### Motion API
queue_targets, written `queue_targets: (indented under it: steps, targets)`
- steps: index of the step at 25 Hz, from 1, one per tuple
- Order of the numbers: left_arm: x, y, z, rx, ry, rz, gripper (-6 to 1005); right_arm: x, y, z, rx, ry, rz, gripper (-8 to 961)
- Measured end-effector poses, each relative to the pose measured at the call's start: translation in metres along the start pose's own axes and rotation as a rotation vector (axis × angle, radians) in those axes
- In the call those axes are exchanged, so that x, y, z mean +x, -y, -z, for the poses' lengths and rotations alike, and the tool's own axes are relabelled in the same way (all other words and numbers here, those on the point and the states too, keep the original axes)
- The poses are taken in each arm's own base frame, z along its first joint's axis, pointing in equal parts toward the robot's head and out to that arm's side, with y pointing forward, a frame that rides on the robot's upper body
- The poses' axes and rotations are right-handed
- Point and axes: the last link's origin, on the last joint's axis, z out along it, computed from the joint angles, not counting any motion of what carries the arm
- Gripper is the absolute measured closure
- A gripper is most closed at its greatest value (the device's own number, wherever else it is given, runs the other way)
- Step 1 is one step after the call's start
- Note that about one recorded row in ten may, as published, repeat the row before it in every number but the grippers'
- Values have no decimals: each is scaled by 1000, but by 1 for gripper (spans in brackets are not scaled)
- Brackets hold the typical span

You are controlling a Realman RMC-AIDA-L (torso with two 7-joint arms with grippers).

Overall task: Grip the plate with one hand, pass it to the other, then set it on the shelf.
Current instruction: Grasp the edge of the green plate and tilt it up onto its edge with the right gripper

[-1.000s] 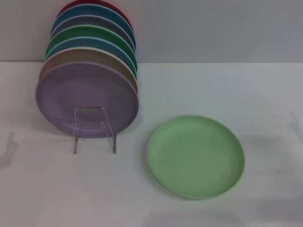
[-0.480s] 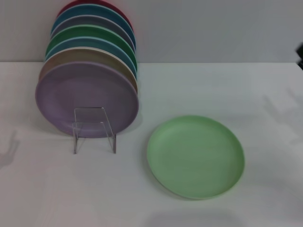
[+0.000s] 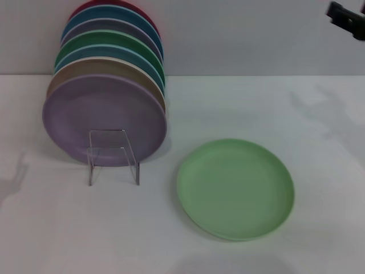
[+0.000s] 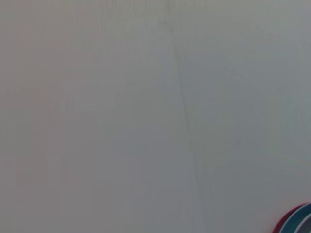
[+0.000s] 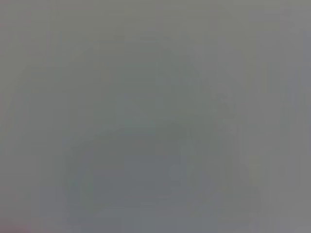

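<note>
The pale mint-green plate [image 3: 235, 189] lies flat on the white table, right of centre in the head view. Nothing touches it. The clear rack [image 3: 113, 156] stands to its left, with its front loops free below the lilac plate. A black part of my right gripper [image 3: 345, 18] shows at the top right corner, high above the table and far from the plate. My left gripper is out of view; only its shadow falls on the table at the far left. The right wrist view shows only a blurred grey surface.
Several plates stand upright in a row on the rack, with a lilac plate [image 3: 105, 119] at the front and a tan one, teal ones, a darker green one and a red one behind it. The rims of the red and blue plates [image 4: 297, 221] show in the left wrist view. A grey wall runs behind the table.
My right gripper has come into view at the top right and moved leftward. Its shadow on the table has shifted left. The plate and rack have not moved.
</note>
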Motion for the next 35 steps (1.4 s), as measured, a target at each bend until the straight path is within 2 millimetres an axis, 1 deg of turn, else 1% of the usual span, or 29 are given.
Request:
queue_targets:
  steps: [2, 3, 5, 9, 13, 17, 20, 27, 35]
  targets:
    - [0, -1, -2, -2, -2, 1, 229, -11, -6, 0, -24, -73, -25, 151]
    - [0, -1, -3, -4, -3, 1, 229, -15, -9, 0, -31, -136, -66, 151]
    - [0, -1, -5, -6, -1, 1, 229, -22, -7, -1, -18, -261, -121, 152]
    - [-2, -2, -8, -8, 15, 2, 230, -18, -4, 1, -29, -523, -230, 152]
    - [-4, -2, -12, -11, 28, 2, 230, -11, -4, 4, -48, -697, -231, 152]
    - [-4, -3, -14, -14, 28, 2, 230, -6, -4, 7, -20, -814, -191, 153]
    - [-5, -3, -15, -14, 30, 1, 230, 2, -8, 5, -39, -895, -192, 153]
    - [-5, -3, -15, -14, 31, 1, 230, 22, -11, -6, -68, -1034, -193, 161]
    - [-5, -2, -12, -11, 36, 0, 230, 39, -15, -16, -62, -1105, -152, 177]
